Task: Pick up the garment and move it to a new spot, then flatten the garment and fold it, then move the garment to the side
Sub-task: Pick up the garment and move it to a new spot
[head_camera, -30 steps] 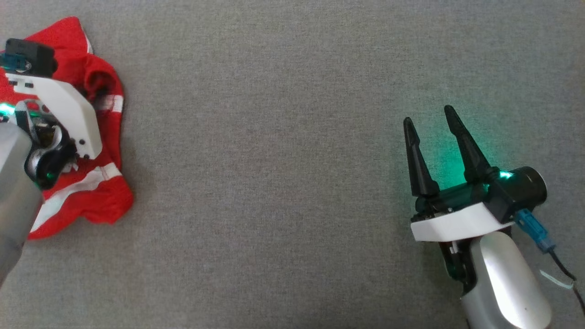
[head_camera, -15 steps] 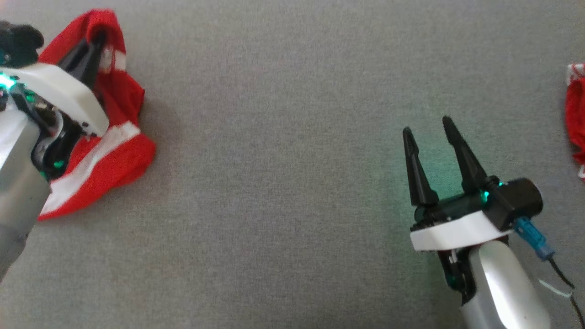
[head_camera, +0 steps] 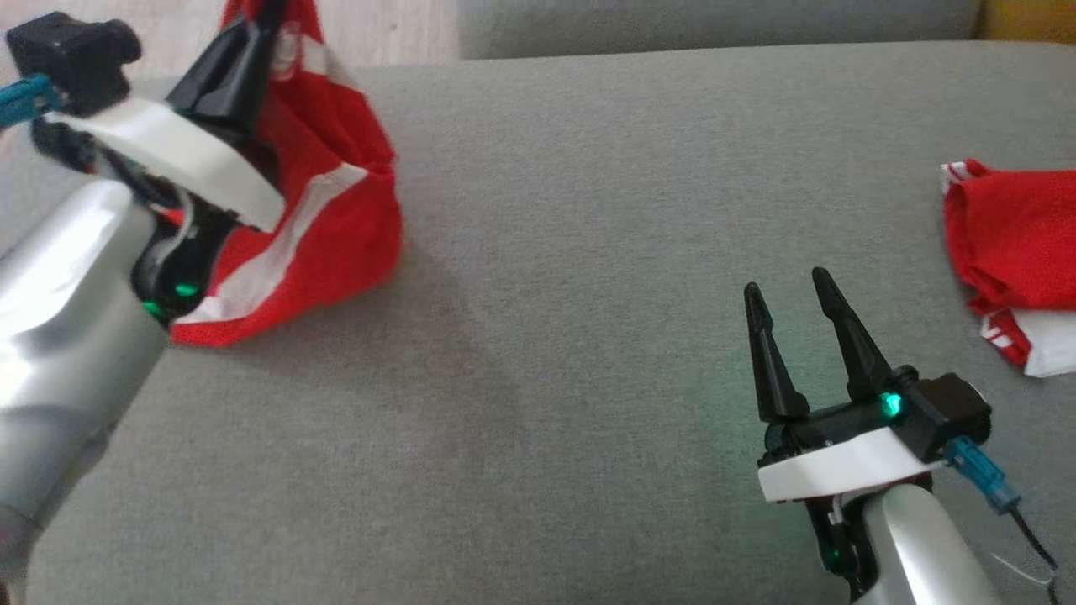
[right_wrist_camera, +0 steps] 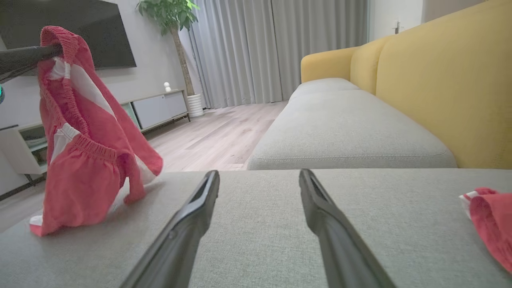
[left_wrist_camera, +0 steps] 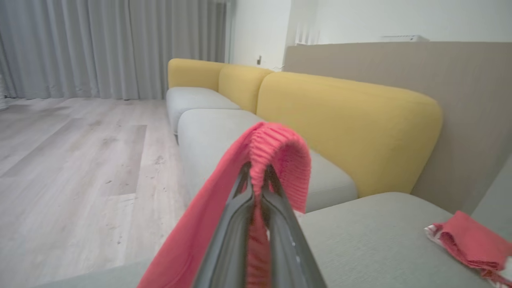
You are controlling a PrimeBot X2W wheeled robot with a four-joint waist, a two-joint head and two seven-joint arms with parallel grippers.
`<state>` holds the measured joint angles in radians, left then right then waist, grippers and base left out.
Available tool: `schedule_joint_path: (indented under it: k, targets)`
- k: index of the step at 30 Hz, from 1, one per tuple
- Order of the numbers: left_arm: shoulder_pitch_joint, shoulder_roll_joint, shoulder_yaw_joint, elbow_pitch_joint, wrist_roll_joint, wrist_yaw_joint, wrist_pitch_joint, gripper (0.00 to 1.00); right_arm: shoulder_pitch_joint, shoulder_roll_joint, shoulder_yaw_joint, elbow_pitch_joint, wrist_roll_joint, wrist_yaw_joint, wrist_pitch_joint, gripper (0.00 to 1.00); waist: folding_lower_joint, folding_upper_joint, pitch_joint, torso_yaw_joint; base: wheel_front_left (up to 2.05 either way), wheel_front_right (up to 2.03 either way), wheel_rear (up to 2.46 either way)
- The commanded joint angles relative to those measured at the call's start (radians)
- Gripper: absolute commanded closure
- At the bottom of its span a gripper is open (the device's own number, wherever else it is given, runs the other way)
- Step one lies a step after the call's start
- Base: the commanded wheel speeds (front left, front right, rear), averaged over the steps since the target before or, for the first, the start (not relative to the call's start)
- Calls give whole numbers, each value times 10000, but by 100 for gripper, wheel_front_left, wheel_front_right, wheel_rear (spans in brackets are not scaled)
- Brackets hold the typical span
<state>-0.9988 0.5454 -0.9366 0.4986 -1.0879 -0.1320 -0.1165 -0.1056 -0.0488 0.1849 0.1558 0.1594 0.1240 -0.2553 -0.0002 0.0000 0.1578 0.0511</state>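
The garment [head_camera: 336, 210] is red with white stripes and hangs from my left gripper [head_camera: 265, 17] at the left end of the grey seat cushion [head_camera: 588, 252]. Its lower folds rest on the cushion. In the left wrist view my left gripper [left_wrist_camera: 256, 174] is shut on the garment's ribbed red hem [left_wrist_camera: 280, 148], which drapes over the tips. The right wrist view has the garment [right_wrist_camera: 84, 160] dangling at its left. My right gripper [head_camera: 786, 290] hovers open over the cushion at the lower right, its fingers [right_wrist_camera: 192, 212] spread with nothing between them.
A second red and white cloth [head_camera: 1009, 227] lies folded at the cushion's right edge, beside my right gripper. A yellow backrest [right_wrist_camera: 440, 80] runs along the sofa. Wooden floor [left_wrist_camera: 80, 160] lies beyond the cushion's left end.
My left gripper closed on the garment and lifted it up off the cushion. The head camera shifted, bringing the second red cloth into view. The right gripper stayed open.
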Motion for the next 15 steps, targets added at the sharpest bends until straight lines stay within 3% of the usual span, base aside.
schedule_joint_path:
  k: [1, 4, 15]
  targets:
    - [-691, 186, 470, -413, -148, 64, -93, 100, -98, -14, 232, -349, 128, 67, -65, 0, 2, 0, -164, -204, 0, 0, 0]
    - [-722, -100, 465, -922, -254, 187, -43, 100, -89, -14, 222, -397, 260, 67, -65, 0, 2, 0, -271, -428, 0, 0, 0]
    - [-1254, -2300, 553, -2891, -882, 903, -72, 100, -262, -14, 175, -474, 694, 67, -65, 0, 2, 0, -436, -1728, 0, 0, 0]
